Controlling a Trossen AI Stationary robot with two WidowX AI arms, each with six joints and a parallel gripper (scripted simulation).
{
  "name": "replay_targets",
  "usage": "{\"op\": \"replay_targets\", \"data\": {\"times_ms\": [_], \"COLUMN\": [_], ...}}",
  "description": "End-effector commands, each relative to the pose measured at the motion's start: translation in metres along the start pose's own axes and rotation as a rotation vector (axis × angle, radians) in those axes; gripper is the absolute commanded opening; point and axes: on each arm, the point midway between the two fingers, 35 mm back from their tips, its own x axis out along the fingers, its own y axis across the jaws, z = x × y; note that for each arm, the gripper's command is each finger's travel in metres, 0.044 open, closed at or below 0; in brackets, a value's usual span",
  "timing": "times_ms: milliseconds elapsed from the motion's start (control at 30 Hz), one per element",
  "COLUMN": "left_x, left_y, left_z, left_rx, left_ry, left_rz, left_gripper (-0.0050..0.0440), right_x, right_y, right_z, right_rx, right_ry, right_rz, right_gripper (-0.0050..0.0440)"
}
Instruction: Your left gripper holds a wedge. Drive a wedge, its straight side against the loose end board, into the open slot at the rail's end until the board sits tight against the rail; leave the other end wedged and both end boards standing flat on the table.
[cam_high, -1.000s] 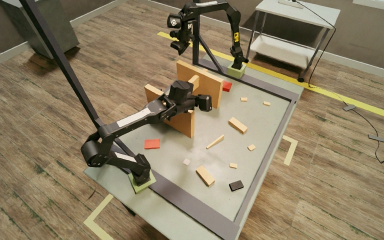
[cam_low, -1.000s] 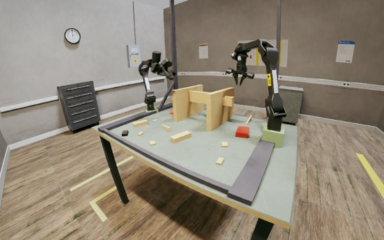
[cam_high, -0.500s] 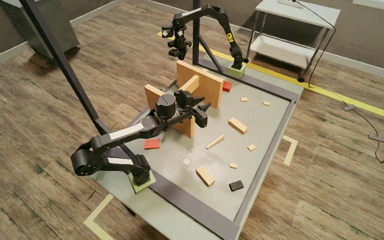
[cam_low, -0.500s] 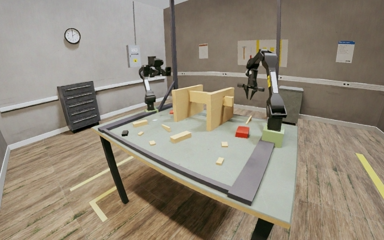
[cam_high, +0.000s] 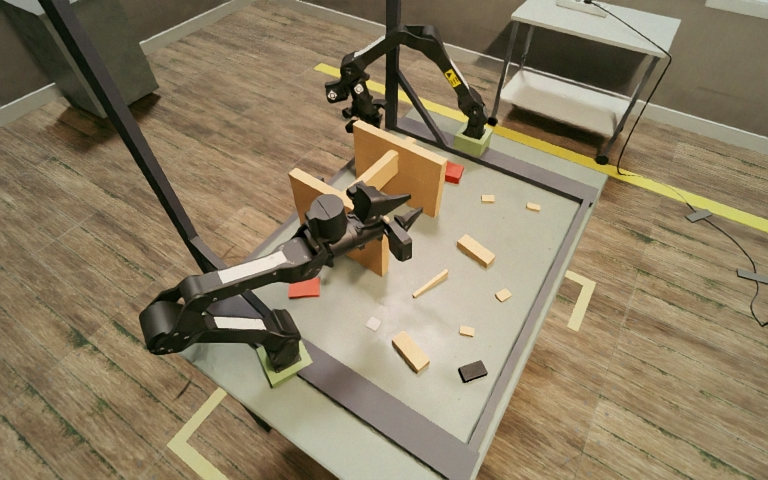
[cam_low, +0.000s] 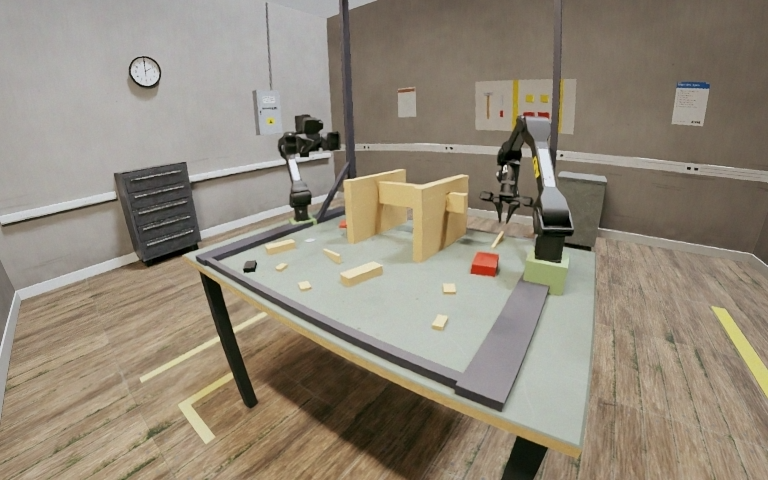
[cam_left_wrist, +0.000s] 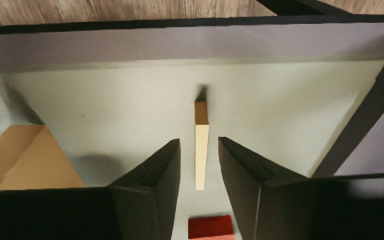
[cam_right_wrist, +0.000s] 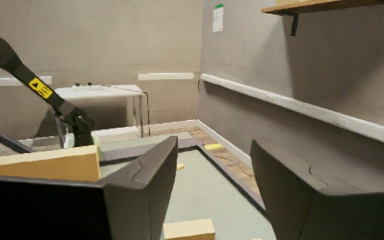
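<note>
Two tan end boards stand upright on the table, the far one (cam_high: 399, 164) and the near one (cam_high: 339, 217), joined by a rail (cam_high: 378, 169). The rail's end (cam_low: 456, 202) sticks out through the board nearest my left arm. My left gripper (cam_low: 505, 208) hangs above the table beyond that board, its fingers slightly apart with nothing between them. A thin tan wedge (cam_left_wrist: 201, 145) lies on the table below it, also seen in the exterior view (cam_low: 497, 238). My right gripper (cam_high: 404, 217) (cam_right_wrist: 214, 145) is open and empty beside the near board, pointing level across the table.
A red block (cam_low: 485, 263) lies near the wedge, and a flat red piece (cam_high: 304, 287) by the near board. A second wedge (cam_high: 430, 283), tan blocks (cam_high: 475, 250) (cam_high: 410, 350), small tan pieces and a black block (cam_high: 472, 370) are scattered on the mat. Dark frame posts rise behind both arms.
</note>
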Motion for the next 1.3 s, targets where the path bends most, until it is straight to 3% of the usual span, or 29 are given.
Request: {"op": "replay_targets", "data": {"times_ms": [0, 533, 667, 800, 1267], "left_x": [0.0, -0.011, -0.007, 0.018, 0.033], "left_y": [-0.003, 0.001, -0.001, -0.003, -0.001], "left_z": [0.001, -0.004, -0.005, -0.005, -0.004], "left_rx": [0.014, -0.004, 0.002, 0.011, 0.007], "left_ry": [0.004, -0.021, -0.012, 0.022, 0.002], "left_rz": [0.001, 0.024, 0.017, 0.0, 0.011], "left_gripper": [0.01, 0.01, 0.01, 0.01, 0.01], "right_x": [0.001, 0.0, 0.0, 0.0, 0.0], "right_y": [0.0, 0.0, 0.0, 0.0, 0.0], "right_z": [0.002, 0.003, 0.003, 0.003, 0.003], "right_rx": [-0.007, -0.006, -0.006, -0.006, -0.006], "right_ry": [-0.006, -0.008, -0.008, -0.008, -0.008], "right_rz": [0.001, 0.001, 0.001, 0.001, 0.001], "right_gripper": [0.0194, 0.0194, 0.0194, 0.0194, 0.0194]}}
